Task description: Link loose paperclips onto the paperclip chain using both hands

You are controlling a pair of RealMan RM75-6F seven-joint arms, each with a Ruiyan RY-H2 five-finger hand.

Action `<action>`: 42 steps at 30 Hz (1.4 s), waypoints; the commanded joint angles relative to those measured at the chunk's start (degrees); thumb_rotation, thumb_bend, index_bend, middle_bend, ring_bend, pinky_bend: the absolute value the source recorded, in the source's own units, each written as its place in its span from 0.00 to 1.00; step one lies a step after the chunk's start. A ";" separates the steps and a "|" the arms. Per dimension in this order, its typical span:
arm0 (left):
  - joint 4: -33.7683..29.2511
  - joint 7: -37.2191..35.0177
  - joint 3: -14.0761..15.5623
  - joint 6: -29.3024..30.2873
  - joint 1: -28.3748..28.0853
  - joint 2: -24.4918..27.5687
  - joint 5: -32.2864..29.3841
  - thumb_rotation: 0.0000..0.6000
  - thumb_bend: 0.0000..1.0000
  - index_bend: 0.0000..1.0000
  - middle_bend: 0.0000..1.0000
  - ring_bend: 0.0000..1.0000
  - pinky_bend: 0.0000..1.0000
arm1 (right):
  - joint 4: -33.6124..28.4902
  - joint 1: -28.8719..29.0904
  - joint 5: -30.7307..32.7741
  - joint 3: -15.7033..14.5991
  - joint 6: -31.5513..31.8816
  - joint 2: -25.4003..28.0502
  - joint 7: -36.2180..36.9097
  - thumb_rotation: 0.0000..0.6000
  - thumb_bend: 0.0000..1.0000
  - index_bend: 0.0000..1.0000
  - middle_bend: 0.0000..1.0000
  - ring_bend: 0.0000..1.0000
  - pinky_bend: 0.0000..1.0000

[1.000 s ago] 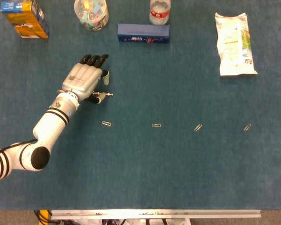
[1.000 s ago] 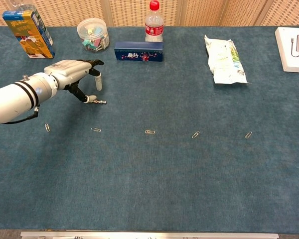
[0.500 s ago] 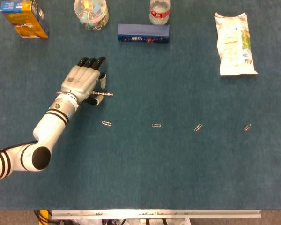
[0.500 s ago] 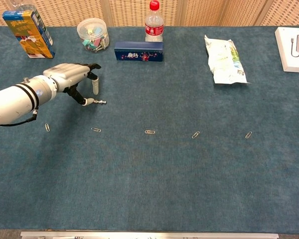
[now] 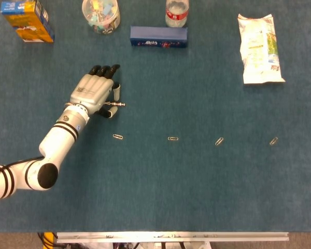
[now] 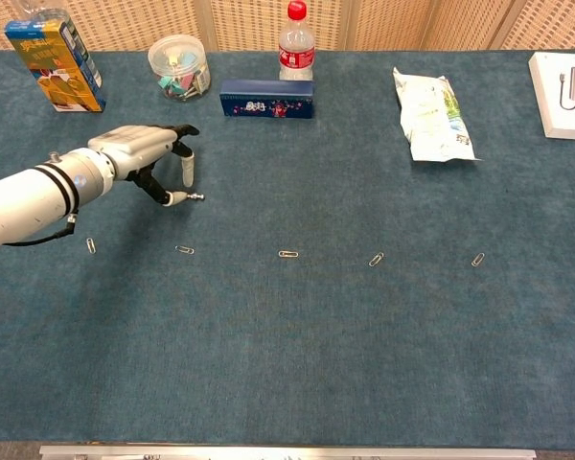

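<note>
Left robot hand [image 5: 96,89] is resting on the blue table [image 5: 197,197] w/ fingers curled, apparently holding nothing; loose paperclips [image 5: 117,137] are lying in a row nearby, none looking linked, so task is seemingly barely starting; right hand not visible.

Back edge of worktop [image 6: 297,383] crowded: carton [image 6: 54,65], clip tub [image 6: 177,67], blue box [image 6: 266,98], bottle [image 6: 296,43], snack packet [image 6: 431,115]. Middle band wide open; only flat paperclips [image 6: 287,254] in row and small metal part at left thumb tip. Left hand [image 6: 139,153] occupies left-centre.
</note>
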 commanded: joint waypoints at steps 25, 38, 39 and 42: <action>5.32 0.34 0.34 0.56 -0.52 -4.69 -1.50 1.00 0.33 0.47 0.00 0.00 0.00 | 0.37 -0.31 0.07 -0.38 -0.27 -0.16 0.61 1.00 0.01 0.33 0.29 0.21 0.46; 6.42 0.63 0.53 0.58 -0.32 -5.34 -1.52 1.00 0.33 0.49 0.00 0.00 0.00 | 0.20 -0.40 0.04 -0.45 -0.24 -0.14 0.57 1.00 0.01 0.33 0.29 0.21 0.46; 6.75 1.07 0.71 0.82 -0.33 -5.49 -1.44 1.00 0.33 0.49 0.00 0.00 0.00 | 0.18 -0.39 0.03 -0.45 -0.24 -0.12 0.55 1.00 0.01 0.33 0.29 0.21 0.46; 7.26 1.71 0.88 1.27 -0.24 -5.91 -1.56 1.00 0.33 0.49 0.00 0.00 0.00 | 0.19 -0.37 0.05 -0.45 -0.31 -0.14 0.54 1.00 0.01 0.33 0.29 0.21 0.46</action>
